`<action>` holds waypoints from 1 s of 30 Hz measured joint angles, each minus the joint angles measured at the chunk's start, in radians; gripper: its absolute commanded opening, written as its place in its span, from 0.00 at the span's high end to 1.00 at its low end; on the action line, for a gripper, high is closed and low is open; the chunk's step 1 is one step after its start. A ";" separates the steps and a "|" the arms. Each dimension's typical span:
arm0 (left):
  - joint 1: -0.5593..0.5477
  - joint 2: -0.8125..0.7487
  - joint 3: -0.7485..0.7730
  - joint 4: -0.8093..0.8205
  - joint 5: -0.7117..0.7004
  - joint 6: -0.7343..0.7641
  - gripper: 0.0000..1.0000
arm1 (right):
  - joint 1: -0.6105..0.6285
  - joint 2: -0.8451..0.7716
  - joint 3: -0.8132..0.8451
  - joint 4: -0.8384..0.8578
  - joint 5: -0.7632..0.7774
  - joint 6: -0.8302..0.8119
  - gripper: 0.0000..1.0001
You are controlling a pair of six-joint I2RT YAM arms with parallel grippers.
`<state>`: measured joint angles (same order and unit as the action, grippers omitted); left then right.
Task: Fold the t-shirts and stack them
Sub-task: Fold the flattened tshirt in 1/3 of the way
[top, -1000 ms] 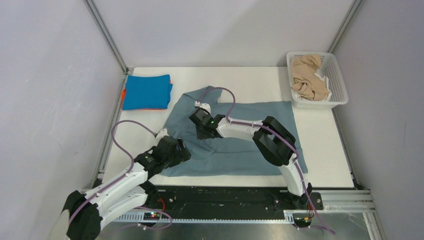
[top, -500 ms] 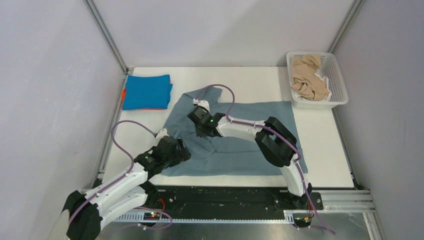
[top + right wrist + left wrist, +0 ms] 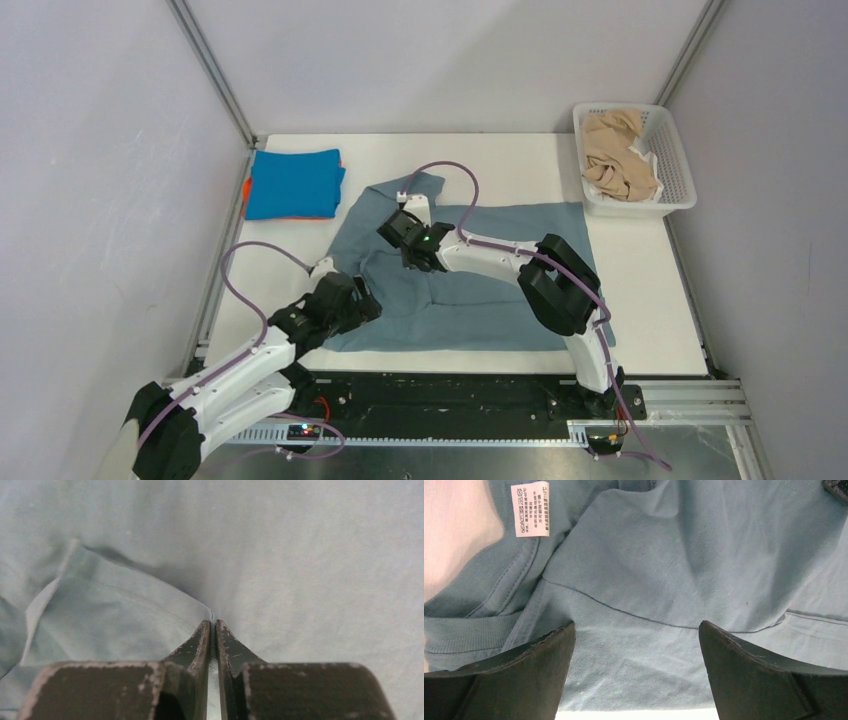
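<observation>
Right hand (image 3: 214,624) pinches a fold of the grey-blue t-shirt (image 3: 325,555); left hand (image 3: 636,627) gapes just above it.

Right pincer (image 3: 213,625) shifted rightward, dragging pinched fold of grey-blue t-shirt (image 3: 480,300).

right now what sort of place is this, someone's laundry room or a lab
Probably a robot lab cell, not a home: a white table walled by grey panels on aluminium posts, the left arm and right arm bolted at its near edge, a grey-blue t-shirt spread out.
</observation>
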<state>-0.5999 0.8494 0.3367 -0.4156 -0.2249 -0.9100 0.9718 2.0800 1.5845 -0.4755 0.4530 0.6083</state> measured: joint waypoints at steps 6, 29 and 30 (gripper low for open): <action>0.000 -0.014 -0.011 0.011 -0.001 -0.007 0.00 | 0.000 0.000 0.000 -0.067 0.080 0.039 0.74; 0.001 -0.068 0.038 -0.073 0.034 -0.004 0.02 | -0.069 -0.624 -0.461 -0.043 0.189 0.133 0.00; 0.001 -0.058 0.071 -0.087 0.034 0.003 0.02 | -0.083 -0.676 -0.497 -0.042 0.188 0.134 0.00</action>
<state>-0.5991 0.7910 0.4080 -0.5030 -0.1913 -0.9070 0.8886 1.4044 1.0870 -0.5171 0.6407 0.7418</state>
